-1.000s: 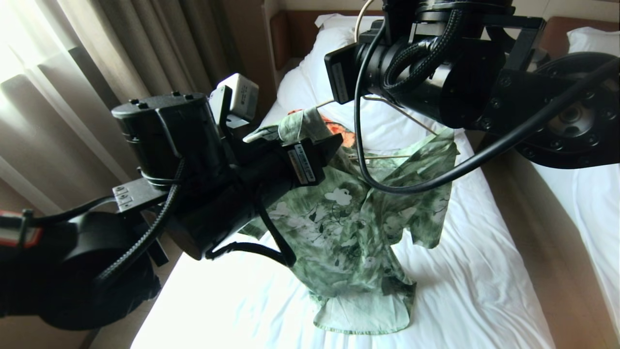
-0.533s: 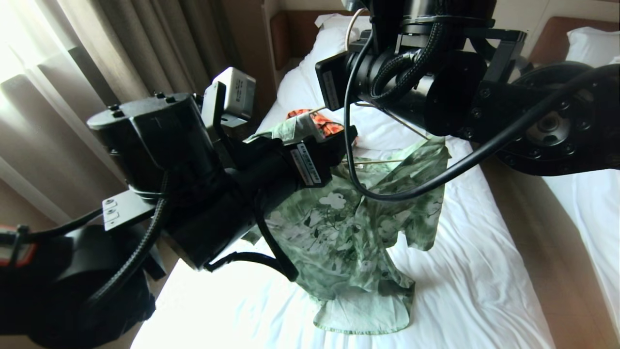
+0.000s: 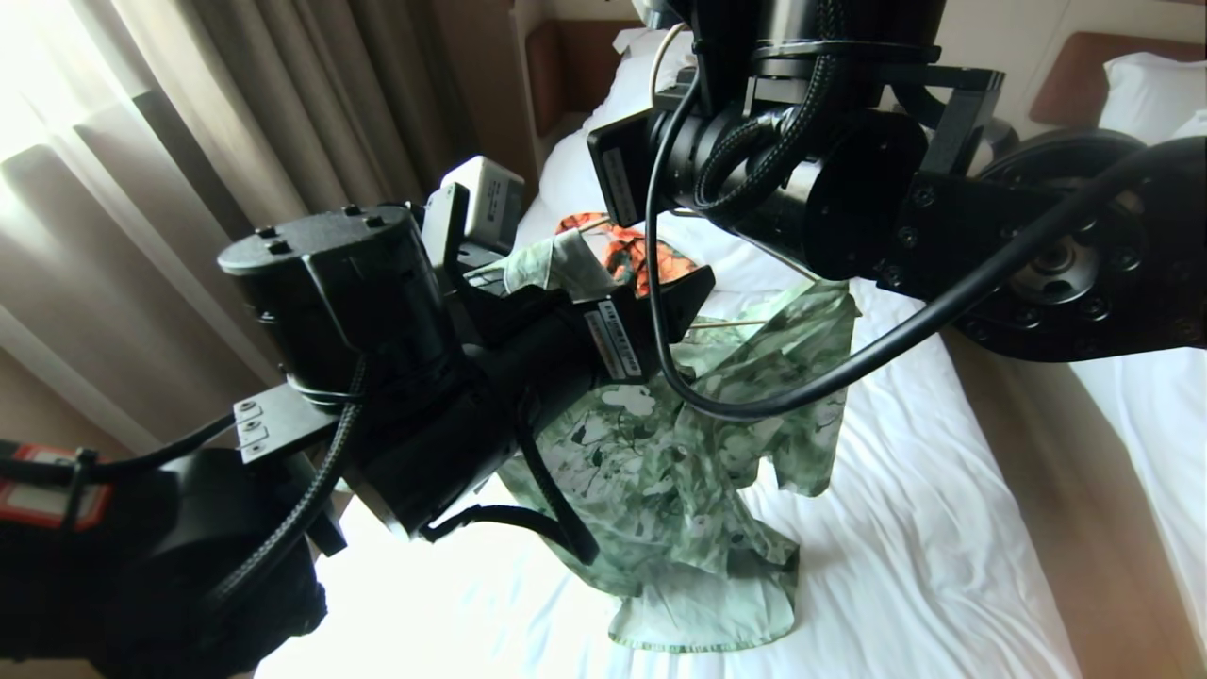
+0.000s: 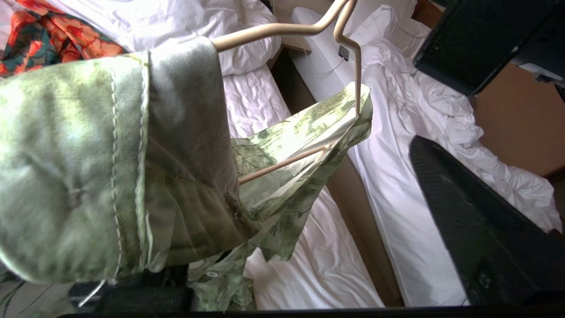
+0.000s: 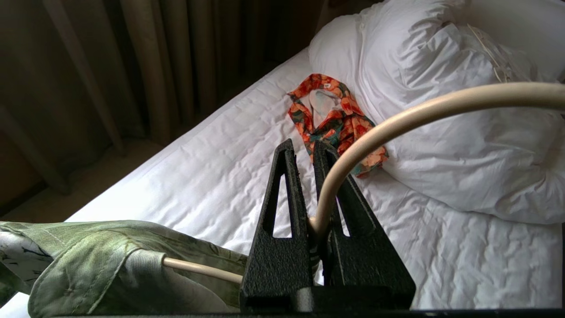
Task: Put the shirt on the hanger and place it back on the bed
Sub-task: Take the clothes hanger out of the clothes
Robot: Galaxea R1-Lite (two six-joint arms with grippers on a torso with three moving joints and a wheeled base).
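The pale green shirt [image 3: 679, 453] hangs over the white bed [image 3: 924, 528], its hem resting on the sheet. The cream wire hanger [image 4: 282, 30] runs inside the shirt's shoulders. My right gripper [image 5: 303, 145] is high above the bed, shut on the hanger's neck below the curved hook [image 5: 397, 123]. My left gripper [image 3: 630, 288] is open at the shirt's near shoulder. Shirt fabric [image 4: 88, 154] drapes over one of its fingers and hides it. The other finger [image 4: 463, 221] stands well apart and bare.
An orange floral garment [image 5: 335, 115] lies on the sheet by the white pillow and duvet [image 5: 441, 132]. Brown curtains [image 3: 236, 141] hang along the left. A second white bed [image 3: 1150, 424] stands to the right across a narrow floor gap [image 3: 1037, 528].
The right arm has swung a little to the left with the hanger, and the hanging shirt has shifted left with it. The left arm has edged to the right, under the shirt's shoulder.
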